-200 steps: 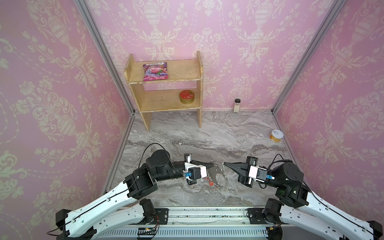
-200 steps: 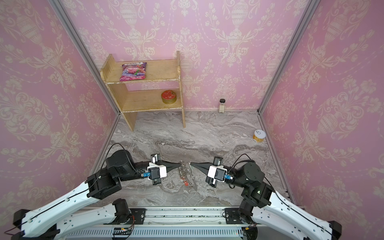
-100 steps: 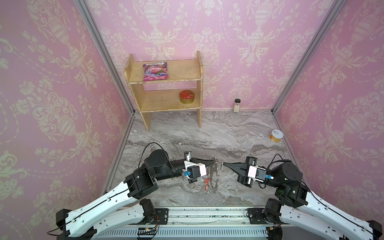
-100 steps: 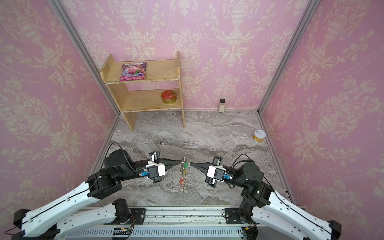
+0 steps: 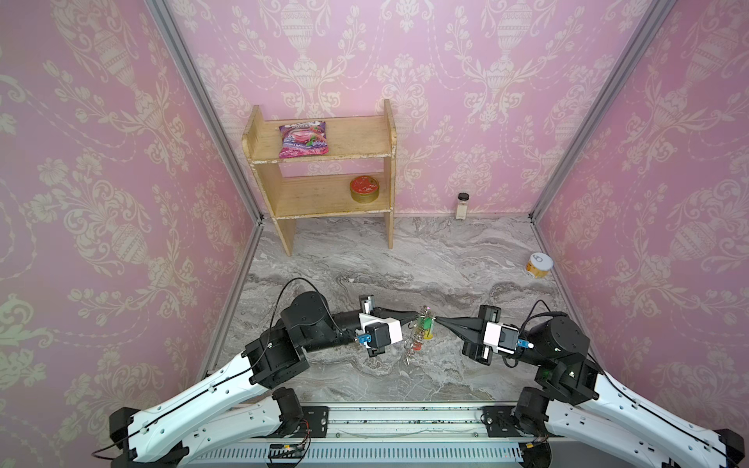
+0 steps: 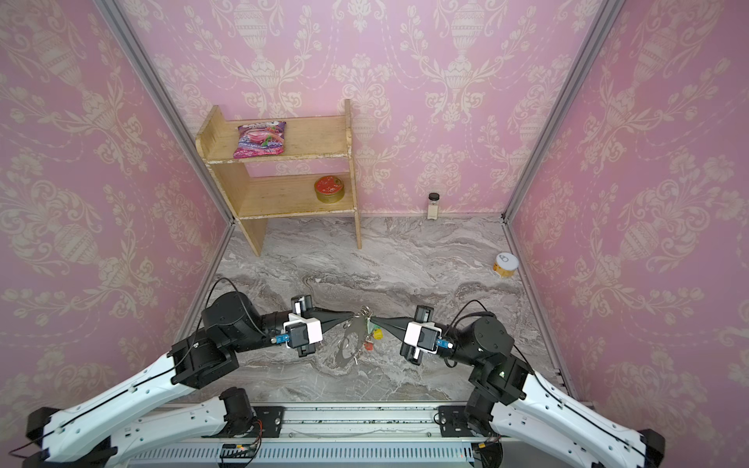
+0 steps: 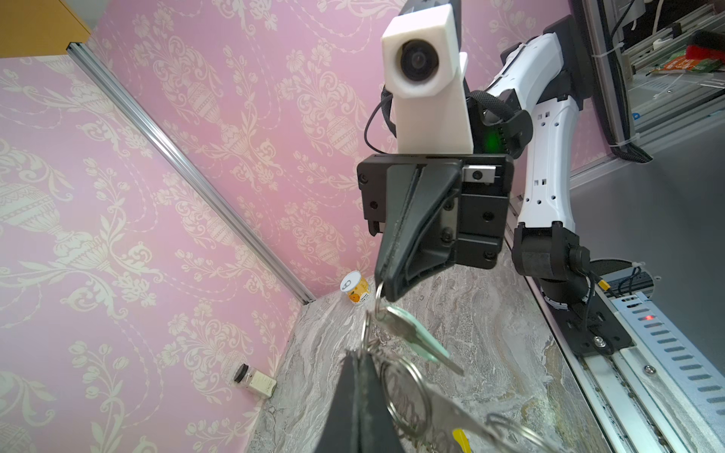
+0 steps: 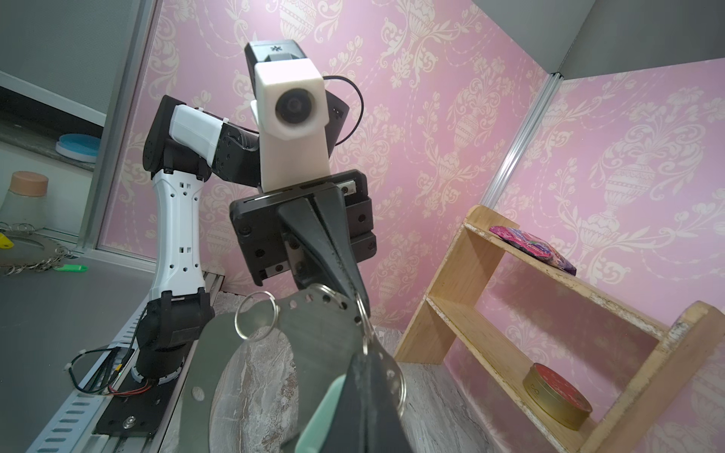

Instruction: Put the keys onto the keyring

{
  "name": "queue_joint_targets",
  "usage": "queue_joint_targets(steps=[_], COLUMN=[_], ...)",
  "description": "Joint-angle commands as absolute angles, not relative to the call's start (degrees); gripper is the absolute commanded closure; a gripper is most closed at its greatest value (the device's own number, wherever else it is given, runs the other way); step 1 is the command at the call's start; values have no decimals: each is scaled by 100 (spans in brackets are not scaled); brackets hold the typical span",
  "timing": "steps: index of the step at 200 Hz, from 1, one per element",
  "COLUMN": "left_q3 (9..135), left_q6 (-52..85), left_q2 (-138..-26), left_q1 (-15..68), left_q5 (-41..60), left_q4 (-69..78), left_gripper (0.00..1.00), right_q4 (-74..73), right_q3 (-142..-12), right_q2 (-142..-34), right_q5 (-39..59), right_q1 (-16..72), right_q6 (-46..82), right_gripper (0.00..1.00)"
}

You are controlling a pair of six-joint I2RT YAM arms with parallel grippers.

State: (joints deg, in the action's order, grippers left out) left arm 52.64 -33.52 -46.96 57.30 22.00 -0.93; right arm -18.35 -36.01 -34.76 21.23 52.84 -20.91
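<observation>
The keyring (image 6: 352,338), a flat grey hoop with small loops and yellow and red tags, hangs on edge above the marble floor between both arms. My left gripper (image 6: 352,314) is shut on a small loop at its rim (image 8: 310,337), also seen in the left wrist view (image 7: 363,353). The keys (image 7: 412,333), silver with a mint-green tag (image 8: 325,408), dangle from a small ring. My right gripper (image 7: 386,292) is shut on that ring, right against the hoop (image 5: 417,334). In both top views the two grippers' tips almost meet. Whether the small ring passes through a hole in the hoop is unclear.
A wooden shelf (image 5: 324,204) stands at the back left with a snack packet (image 5: 303,139) on top and a round tin (image 5: 364,188) below. A small jar (image 5: 462,204) stands by the back wall, a yellow can (image 5: 539,265) by the right wall.
The keyring has turned while hanging from my left gripper. The two grippers' tips are about as far apart as before.
</observation>
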Motion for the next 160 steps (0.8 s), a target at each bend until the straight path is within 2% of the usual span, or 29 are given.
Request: queue_joint_targets(steps=[1, 160], left_q3=[5283, 5316], left_q6=[-3261, -3234], left_q2=[-4641, -4650], left_q1=[5762, 5769], left_q5=[2288, 2428], left_q4=[158, 44], left_gripper=[100, 100], right_q4=[-2087, -2242], right_q3=[-3564, -3630], right_q2=[-3509, -3690], right_q5=[2154, 2231], right_q1=[5254, 5231], right_q6=[-1971, -1926], right_gripper=[100, 100])
